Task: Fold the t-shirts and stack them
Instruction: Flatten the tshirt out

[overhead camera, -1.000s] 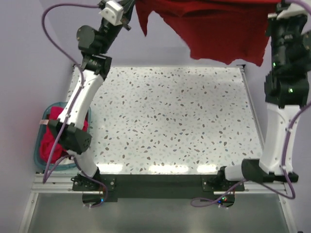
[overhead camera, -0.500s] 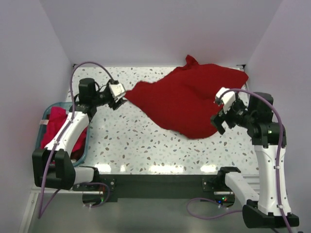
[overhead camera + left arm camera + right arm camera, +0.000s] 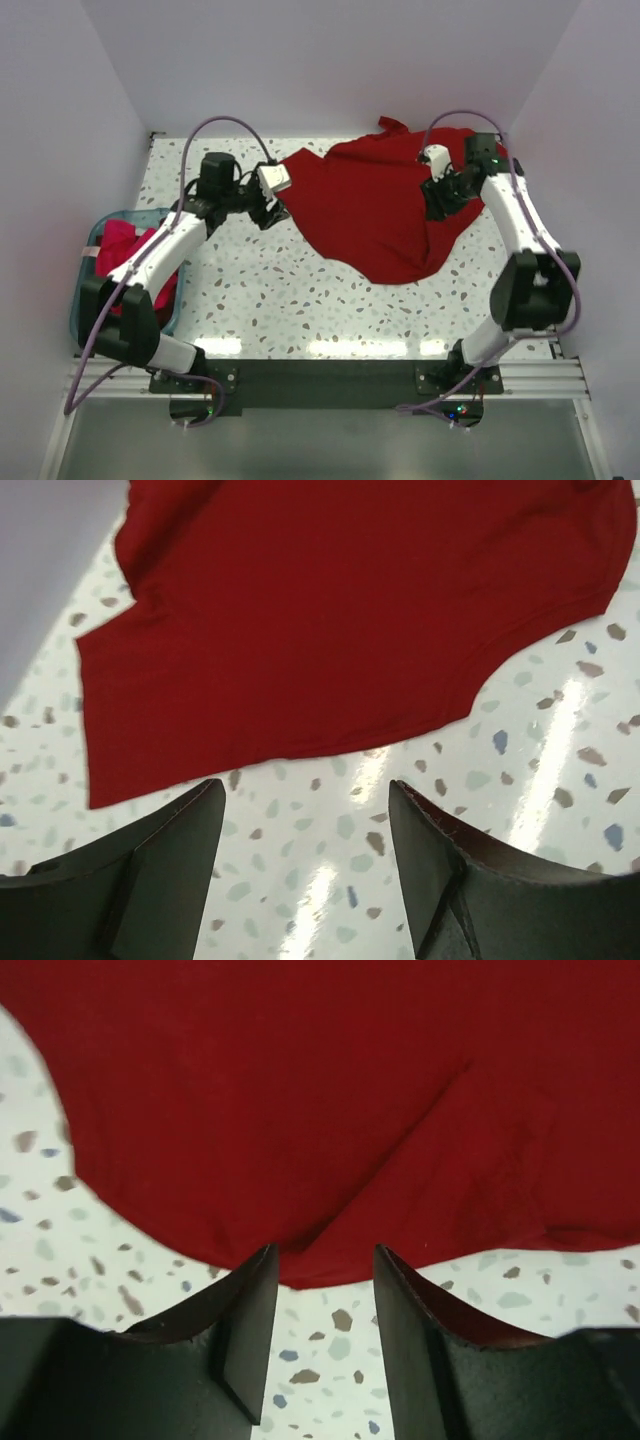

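Observation:
A deep crimson t-shirt (image 3: 375,205) lies loosely spread and rumpled on the speckled table, towards the back right. My left gripper (image 3: 268,210) hovers just off its left edge. In the left wrist view it (image 3: 305,790) is open over bare table, with the shirt's hem (image 3: 330,610) ahead of the fingertips. My right gripper (image 3: 437,203) is above the shirt's right part. In the right wrist view it (image 3: 325,1255) is open, its tips at the edge of the cloth (image 3: 300,1090), and nothing sits between them. Brighter pinkish-red t-shirts (image 3: 120,245) lie bunched in the basket.
A teal plastic basket (image 3: 88,250) sits off the table's left edge beside the left arm. The enclosure's walls close in the back and both sides. The table's front half (image 3: 330,310) shows bare speckled surface.
A second ago both grippers held the crimson shirt high in the air. They have since let it go onto the table. The right arm has swung down, and its jaws have narrowed.

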Controlling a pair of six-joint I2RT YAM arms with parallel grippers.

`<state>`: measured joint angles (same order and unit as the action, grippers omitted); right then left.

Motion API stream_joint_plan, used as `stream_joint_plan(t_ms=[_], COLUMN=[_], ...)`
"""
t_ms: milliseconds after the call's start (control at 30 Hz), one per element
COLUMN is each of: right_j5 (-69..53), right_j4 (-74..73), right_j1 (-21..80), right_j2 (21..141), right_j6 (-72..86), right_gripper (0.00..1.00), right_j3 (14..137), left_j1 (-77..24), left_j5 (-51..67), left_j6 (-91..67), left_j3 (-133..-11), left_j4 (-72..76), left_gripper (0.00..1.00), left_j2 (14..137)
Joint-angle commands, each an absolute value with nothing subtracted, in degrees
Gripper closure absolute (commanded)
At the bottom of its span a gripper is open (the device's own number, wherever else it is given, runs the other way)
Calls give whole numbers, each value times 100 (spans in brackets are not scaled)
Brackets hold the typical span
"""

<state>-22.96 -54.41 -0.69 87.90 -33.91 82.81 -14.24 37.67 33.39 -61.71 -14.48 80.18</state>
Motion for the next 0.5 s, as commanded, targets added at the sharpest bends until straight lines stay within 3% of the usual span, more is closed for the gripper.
stream_joint_plan(t_ms=[0,200,467], right_j5=[-1549,-976,-263], right_j4=[-5256,-5168,-5316], right_j1=[-53,175,1299], right_j2=[9710,11020,11346], right_j6=[-3199,-3330,-3893], right_gripper=[54,66,73], right_j3=[8709,9035,7296], left_j1=[-1757,-2012,-1978], left_j5=[3296,3050,2716], left_j6=[2201,1276,765], left_j3=[-6644,-7057,-7286], left_j4=[-1468,-1485,-2135], left_gripper=[29,31,34], left_j2=[8611,9420,9721])
